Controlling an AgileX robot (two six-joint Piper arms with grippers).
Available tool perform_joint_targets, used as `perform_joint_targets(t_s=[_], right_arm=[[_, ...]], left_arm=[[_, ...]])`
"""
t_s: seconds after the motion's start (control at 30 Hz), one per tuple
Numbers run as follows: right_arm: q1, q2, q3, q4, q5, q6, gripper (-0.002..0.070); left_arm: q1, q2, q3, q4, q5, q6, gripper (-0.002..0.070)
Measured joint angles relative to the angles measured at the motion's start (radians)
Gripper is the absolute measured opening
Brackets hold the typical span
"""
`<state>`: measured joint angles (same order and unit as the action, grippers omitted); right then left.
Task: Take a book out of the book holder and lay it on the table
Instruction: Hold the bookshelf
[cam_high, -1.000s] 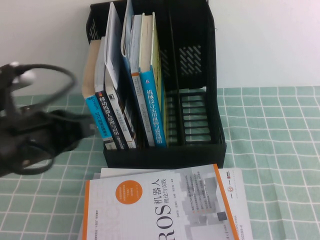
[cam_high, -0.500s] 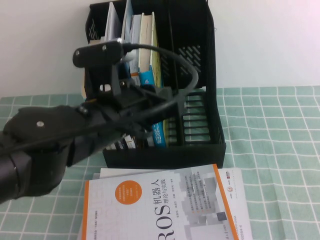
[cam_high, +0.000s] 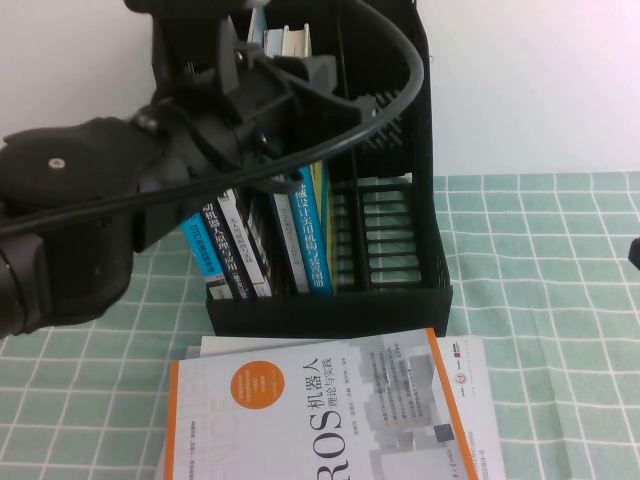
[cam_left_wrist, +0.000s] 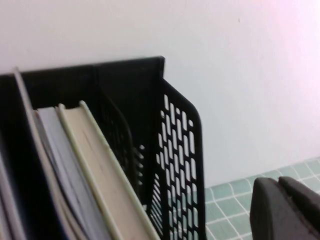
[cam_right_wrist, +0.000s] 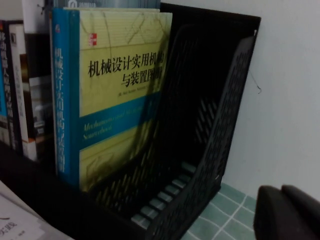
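High view: the left gripper (cam_high: 300, 85) hangs above the thick blue-spined book (cam_high: 305, 235) in the black plastic book holder (cam_high: 400, 200); finger spread unclear. The right gripper (cam_high: 634, 252) shows at 3 o'clock, likewise unclear.

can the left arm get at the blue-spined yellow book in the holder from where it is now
Probably yes. The left gripper hangs over the top of the book holder, right above the blue-spined book, whose top edge stands uncovered. The compartment beside its cover is empty. The right gripper sits at the holder's right.
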<state>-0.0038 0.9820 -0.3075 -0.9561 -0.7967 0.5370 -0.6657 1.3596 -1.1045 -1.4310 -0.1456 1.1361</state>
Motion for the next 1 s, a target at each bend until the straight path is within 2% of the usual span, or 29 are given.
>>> perform_joint_targets(t_s=[0.17,0.43,0.67,0.77,0.93,1.0], right_arm=[[0.034,0.082,-0.050,0.022,-0.019,-0.004,-0.0002],[0.287,0.248,-0.280,0.024,0.113,-0.054,-0.0002],[0.403,0.453,-0.498,0.024,0.160,-0.068,0.0009],[0.414,0.544,-0.570,0.024,0.116,-0.070,0.0106],[0.417,0.669,-0.672,0.017,0.059,-0.011,0.0401],[0.420,0.711,-0.703,0.015,0.053,0.021,0.0448]], left_arm=[[0.000,-0.014,-0.004,-0.047,-0.095,0.073,-0.0003],[0.000,-0.015,-0.004,-0.210,-0.108,0.199,-0.0003],[0.000,-0.015,-0.004,-0.281,-0.141,0.243,-0.0003],[0.000,-0.015,-0.004,-0.294,-0.141,0.263,-0.0003],[0.000,-0.015,-0.004,-0.319,-0.143,0.331,-0.0003],[0.000,-0.015,-0.004,-0.321,-0.145,0.361,-0.0003]])
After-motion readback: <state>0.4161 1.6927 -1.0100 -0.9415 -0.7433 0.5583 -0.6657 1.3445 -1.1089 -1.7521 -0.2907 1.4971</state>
